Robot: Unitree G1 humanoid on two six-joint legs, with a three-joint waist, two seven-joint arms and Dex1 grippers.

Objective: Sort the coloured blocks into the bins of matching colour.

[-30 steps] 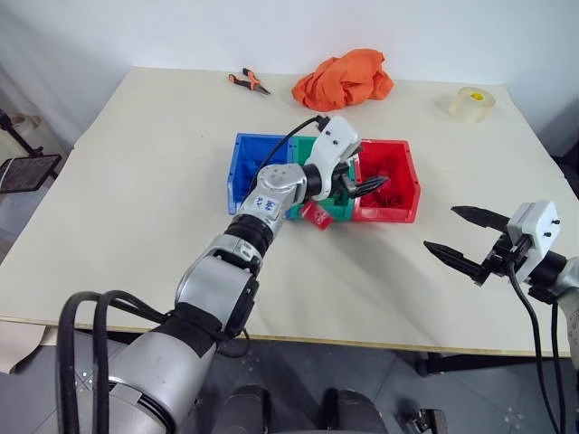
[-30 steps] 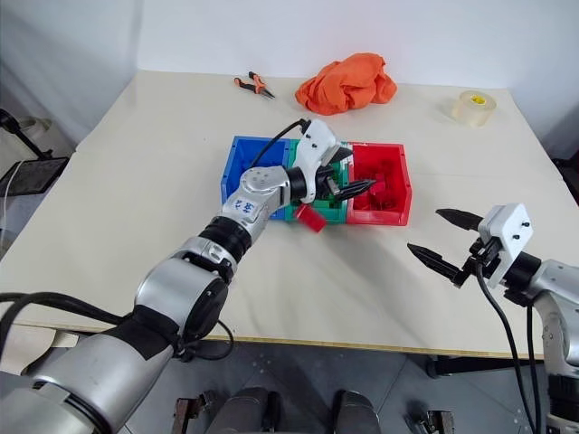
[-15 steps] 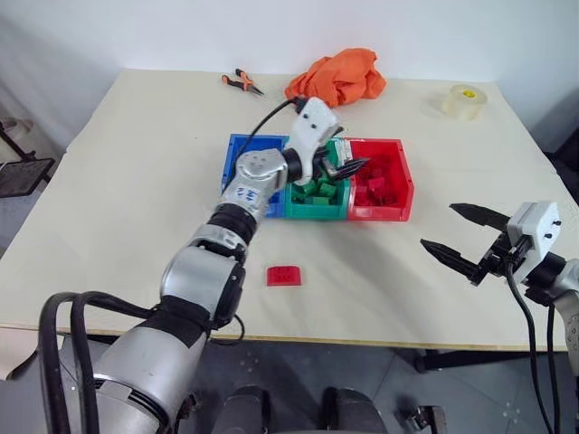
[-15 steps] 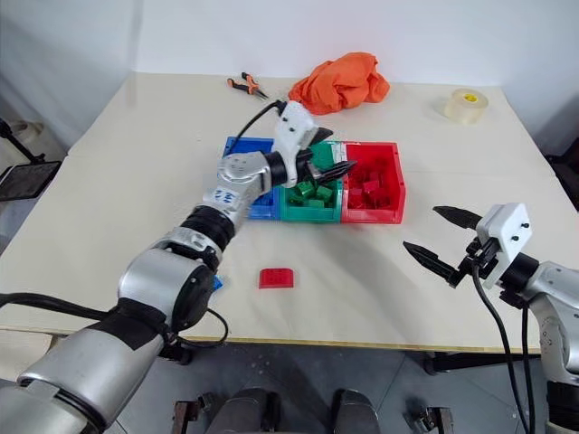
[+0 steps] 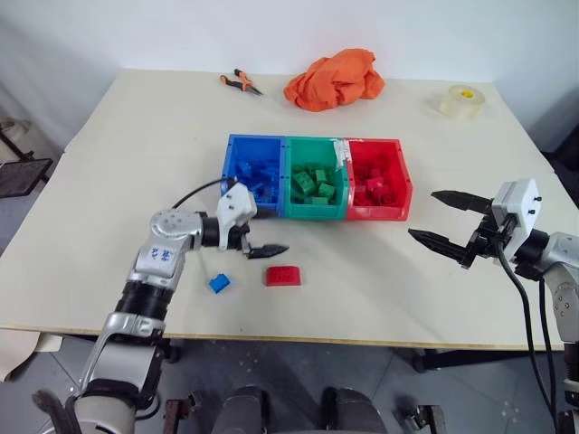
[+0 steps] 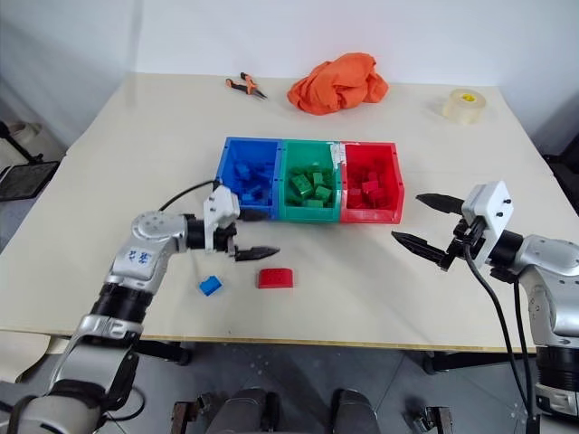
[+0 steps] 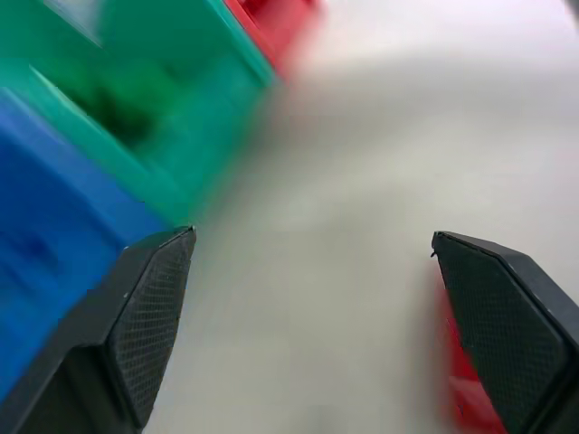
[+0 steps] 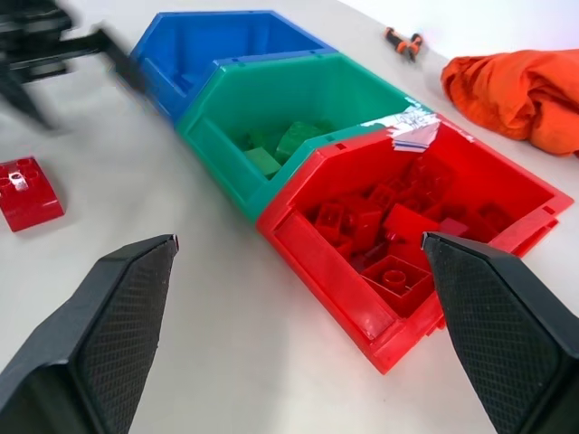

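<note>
Two blocks remain outside the bins (image 5: 317, 214): a red block (image 5: 282, 275) and a blue block (image 5: 219, 283) on the table (image 5: 136, 163). My left gripper (image 5: 256, 234), open and empty, hovers just beside the red block; I judge lowering onto the blue block comes next. My right gripper (image 5: 441, 221) waits open. No legible writing.

**Where everything sits on my table**

The three joined bins (image 5: 317, 215) stand mid-table. Before them lie two loose blocks: the larger block (image 5: 282, 275) and, to its left, the smaller block (image 5: 219, 283). Behind the bins, the pliers (image 5: 240, 82) lie left, the cloth (image 5: 333, 80) centre, the tape roll (image 5: 458, 101) far right.
</note>
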